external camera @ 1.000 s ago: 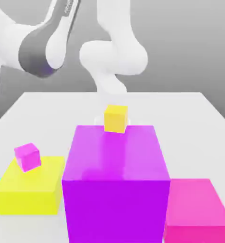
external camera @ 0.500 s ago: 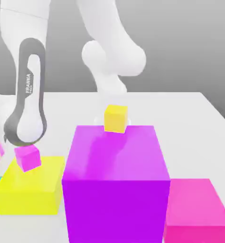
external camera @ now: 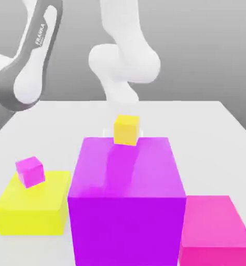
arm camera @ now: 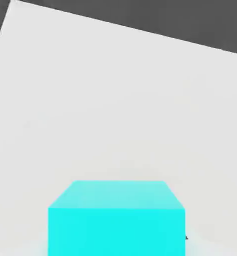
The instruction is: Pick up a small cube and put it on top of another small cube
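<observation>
We have the hand clenched on the small cyan cube (arm camera: 116, 217); stacking it remains.

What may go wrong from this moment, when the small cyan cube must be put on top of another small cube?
1. The small cyan cube sits close under the hand camera over bare table; if the grip is off-centre, it may slip during the carry.
2. The small magenta cube rests tilted near the edge of the big yellow block; stacking there may push it off.
3. The small yellow cube stands on the tall purple block, which the arm might hit.
</observation>
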Robot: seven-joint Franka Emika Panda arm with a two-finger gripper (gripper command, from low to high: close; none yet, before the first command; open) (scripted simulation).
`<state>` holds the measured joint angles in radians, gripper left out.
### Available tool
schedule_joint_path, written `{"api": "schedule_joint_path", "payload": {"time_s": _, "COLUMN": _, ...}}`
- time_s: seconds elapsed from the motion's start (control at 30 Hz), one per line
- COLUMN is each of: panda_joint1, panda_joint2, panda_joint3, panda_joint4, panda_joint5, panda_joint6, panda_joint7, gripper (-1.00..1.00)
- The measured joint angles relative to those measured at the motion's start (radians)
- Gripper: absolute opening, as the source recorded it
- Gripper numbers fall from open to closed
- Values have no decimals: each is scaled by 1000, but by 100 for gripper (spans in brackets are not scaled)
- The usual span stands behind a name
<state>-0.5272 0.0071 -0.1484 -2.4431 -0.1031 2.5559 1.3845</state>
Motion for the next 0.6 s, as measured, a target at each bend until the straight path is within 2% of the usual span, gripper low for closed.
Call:
{"api": "schedule_joint_path", "payload": {"time_s": 0.23, "panda_joint1": 109, "panda_joint2": -253, "panda_joint3": 80, "panda_joint4": -61, "panda_joint5": -9, "panda_joint6": -212, "panda_joint7": -34, "gripper": -100}}
{"api": "schedule_joint_path", "payload": {"time_s": 0.6, "panda_joint1": 318, "panda_joint2": -650, "panda_joint3": 205, "panda_joint4": -162, "panda_joint5": 103, "panda_joint6": -537, "panda_joint7": -176, "gripper": -100}}
